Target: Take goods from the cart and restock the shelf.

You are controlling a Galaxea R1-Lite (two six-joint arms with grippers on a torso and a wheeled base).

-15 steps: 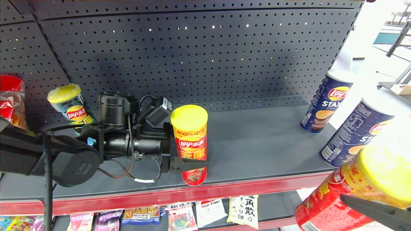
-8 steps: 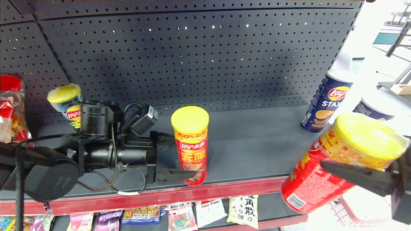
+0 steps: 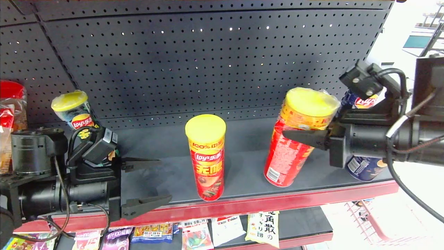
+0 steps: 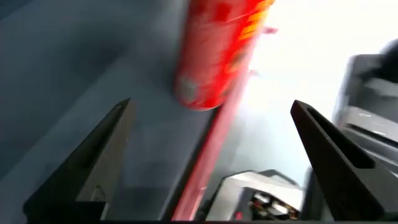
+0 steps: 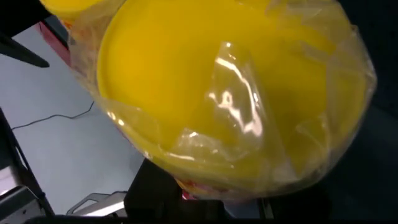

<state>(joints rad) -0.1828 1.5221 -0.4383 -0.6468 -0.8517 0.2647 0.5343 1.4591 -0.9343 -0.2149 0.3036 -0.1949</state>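
Grey perforated back panel (image 3: pixel 208 62) rises behind the shelf (image 3: pixel 249 163), a dark deck with a red front lip.

Right gripper (image 3: pixel 303 133): positioned over the right part of the deck, jaws closed on the upper body of a red can (image 3: pixel 289 156) just below its yellow lid, which carries a loose clear wrap in the right wrist view (image 5: pixel 230 93). The can leans, top toward the right, with its base low over the deck near the front lip. Contact between base and deck cannot be confirmed.

Left gripper (image 3: pixel 165 179): at the left front of the shelf, jaws spread wide, nothing held, fingertips pointing toward the middle of the deck.

Second red can (image 3: pixel 207 159): upright, yellow lid on, near the front lip between the two grippers, apart from both.

Blue cans (image 3: pixel 362 166): at the right end of the deck, largely hidden behind the right gripper.

Small yellow-lidded can (image 3: pixel 74 109): at the left rear, against the back panel.

Snack packets (image 3: pixel 208 234): hanging in a row below the red lip.

Red wire cart (image 3: pixel 367 225): a corner is visible below the shelf, on the right.
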